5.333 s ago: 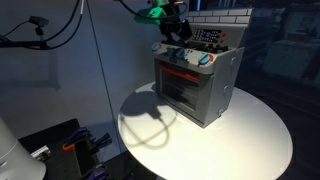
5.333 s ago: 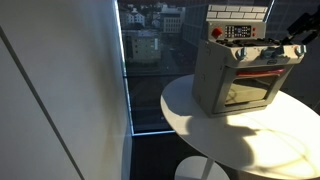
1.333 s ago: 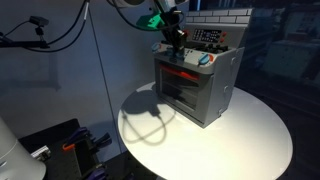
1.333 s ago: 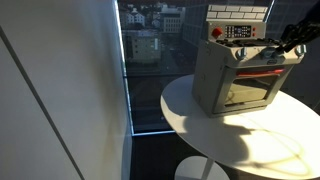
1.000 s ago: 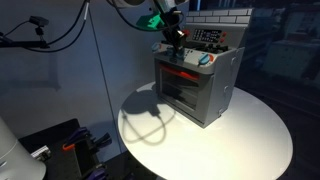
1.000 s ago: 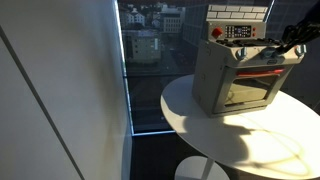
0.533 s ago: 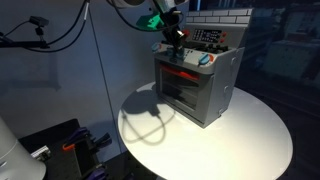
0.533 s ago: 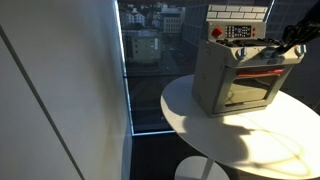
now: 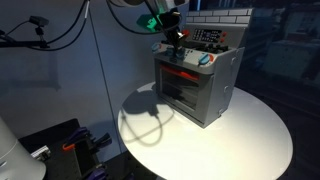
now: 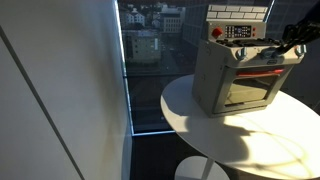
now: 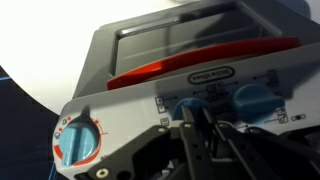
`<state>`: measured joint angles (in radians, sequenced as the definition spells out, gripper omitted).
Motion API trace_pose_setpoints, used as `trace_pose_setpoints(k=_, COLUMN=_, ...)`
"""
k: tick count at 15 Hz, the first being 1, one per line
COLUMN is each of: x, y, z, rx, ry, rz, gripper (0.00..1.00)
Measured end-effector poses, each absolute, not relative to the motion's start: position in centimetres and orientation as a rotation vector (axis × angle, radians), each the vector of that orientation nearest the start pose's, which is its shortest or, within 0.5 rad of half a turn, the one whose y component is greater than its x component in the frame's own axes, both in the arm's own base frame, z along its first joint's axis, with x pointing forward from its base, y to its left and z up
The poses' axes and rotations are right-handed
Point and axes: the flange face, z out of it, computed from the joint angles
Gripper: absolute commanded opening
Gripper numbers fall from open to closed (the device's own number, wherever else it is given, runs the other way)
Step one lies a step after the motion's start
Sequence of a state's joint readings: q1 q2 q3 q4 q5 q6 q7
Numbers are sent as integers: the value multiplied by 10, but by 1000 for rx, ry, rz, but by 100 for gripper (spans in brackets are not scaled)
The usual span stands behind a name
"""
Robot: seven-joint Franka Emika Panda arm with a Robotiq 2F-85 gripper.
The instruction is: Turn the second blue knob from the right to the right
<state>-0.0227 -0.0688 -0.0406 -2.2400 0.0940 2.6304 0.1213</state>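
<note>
Gripper point(image 11: 196, 125): in the wrist view its 2 dark fingers point(image 11: 207, 135) stand close side by side with only a thin gap, tips up against the knob row; I cannot tell whether they pinch anything or just press there.
Blue knob point(image 11: 183, 104): on the grey control strip of the toy oven, right at the fingertips and partly hidden behind them; too covered to read how it is turned.
Neighbouring knob point(image 11: 255, 100): also blue, on the same strip, apart from the fingers.
Light blue dial point(image 11: 78, 140): round, with red markings around it, at the far end of the strip, well apart from the gripper.
Toy oven point(image 9: 195, 90): grey box with a window door and a red handle point(image 11: 190, 65), upright on the bench; seen too from the other side point(image 10: 235, 85).
Bench point(image 9: 250, 135): round and white, oven towards its back edge; the same top shows here point(image 10: 240, 140).
Arm: in an exterior view the gripper point(image 9: 174, 40) comes down onto the oven's top front edge; in an exterior view it point(image 10: 290, 42) reaches in from the frame edge to that same edge.
</note>
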Motion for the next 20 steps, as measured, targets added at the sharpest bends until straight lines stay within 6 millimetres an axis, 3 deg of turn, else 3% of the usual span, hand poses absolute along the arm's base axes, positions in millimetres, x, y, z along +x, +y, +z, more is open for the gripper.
trace_pose_setpoints(k=20, x=544, y=-62, z=443, rx=-2605, ry=842, rz=-581, gripper=5)
